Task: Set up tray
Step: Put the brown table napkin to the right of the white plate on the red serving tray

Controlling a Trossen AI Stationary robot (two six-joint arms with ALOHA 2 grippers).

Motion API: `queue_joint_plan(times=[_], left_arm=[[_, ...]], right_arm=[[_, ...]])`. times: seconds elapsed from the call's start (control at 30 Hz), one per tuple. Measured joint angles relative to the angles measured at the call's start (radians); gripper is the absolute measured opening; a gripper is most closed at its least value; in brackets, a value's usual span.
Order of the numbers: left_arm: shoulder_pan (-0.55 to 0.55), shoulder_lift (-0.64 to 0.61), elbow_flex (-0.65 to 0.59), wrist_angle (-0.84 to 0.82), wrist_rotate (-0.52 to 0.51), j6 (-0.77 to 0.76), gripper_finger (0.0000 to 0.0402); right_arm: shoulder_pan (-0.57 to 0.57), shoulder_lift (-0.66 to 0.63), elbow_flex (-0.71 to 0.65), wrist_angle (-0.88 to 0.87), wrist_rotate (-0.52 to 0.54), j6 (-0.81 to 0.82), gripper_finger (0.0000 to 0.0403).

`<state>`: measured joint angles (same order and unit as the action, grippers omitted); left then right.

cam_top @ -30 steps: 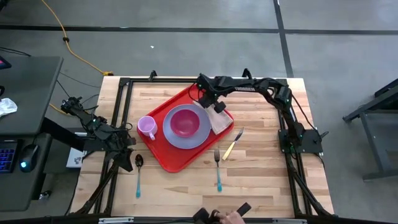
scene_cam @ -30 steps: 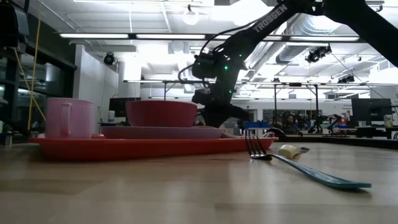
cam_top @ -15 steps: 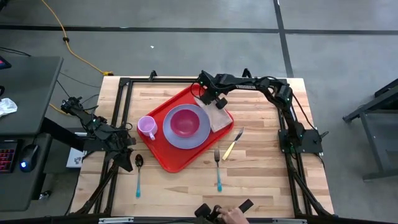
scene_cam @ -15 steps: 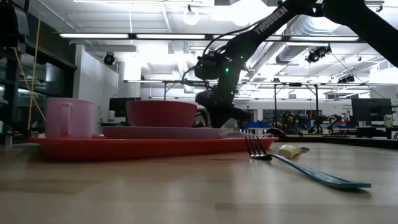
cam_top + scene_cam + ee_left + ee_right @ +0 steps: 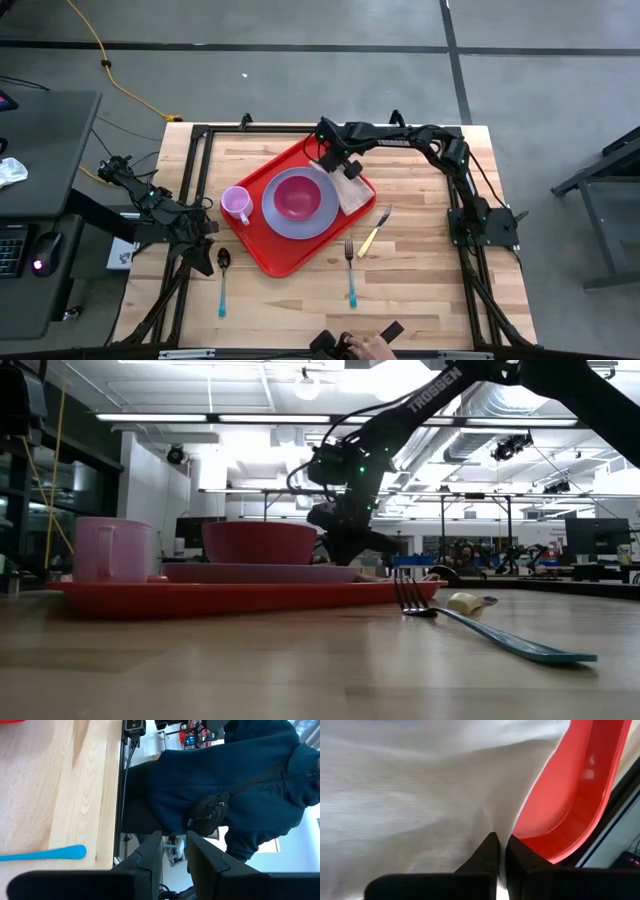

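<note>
Two dark fingertips of the right gripper [image 5: 499, 851] pinch a fold of white napkin [image 5: 353, 191] at the far-right rim of the red tray [image 5: 290, 262] mid-table; bare wood lies beyond that rim; the tray holds a lavender plate [image 5: 310, 222] with a red bowl [image 5: 297, 198], plus a pink cup [image 5: 236, 203]; the left gripper [image 5: 173, 854] waits, slightly parted, at the table's left edge.

one tray [image 5: 270, 255], one fork [image 5: 350, 272], one spoon [image 5: 222, 280]
</note>
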<state>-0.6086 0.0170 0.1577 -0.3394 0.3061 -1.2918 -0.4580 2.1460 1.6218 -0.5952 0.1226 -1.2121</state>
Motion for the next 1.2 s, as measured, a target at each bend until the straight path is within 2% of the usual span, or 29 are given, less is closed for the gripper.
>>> queue_joint_plan(times=[0.47,1.2], left_arm=[[0.000,0.000,0.000,0.000,0.000,0.000,0.0117],[0.000,0.000,0.000,0.000,0.000,0.000,0.0117]], right_arm=[[0.000,0.000,0.000,0.025,-0.024,0.024,0.0000],[0.000,0.000,0.000,0.041,-0.006,0.034,0.0001]])
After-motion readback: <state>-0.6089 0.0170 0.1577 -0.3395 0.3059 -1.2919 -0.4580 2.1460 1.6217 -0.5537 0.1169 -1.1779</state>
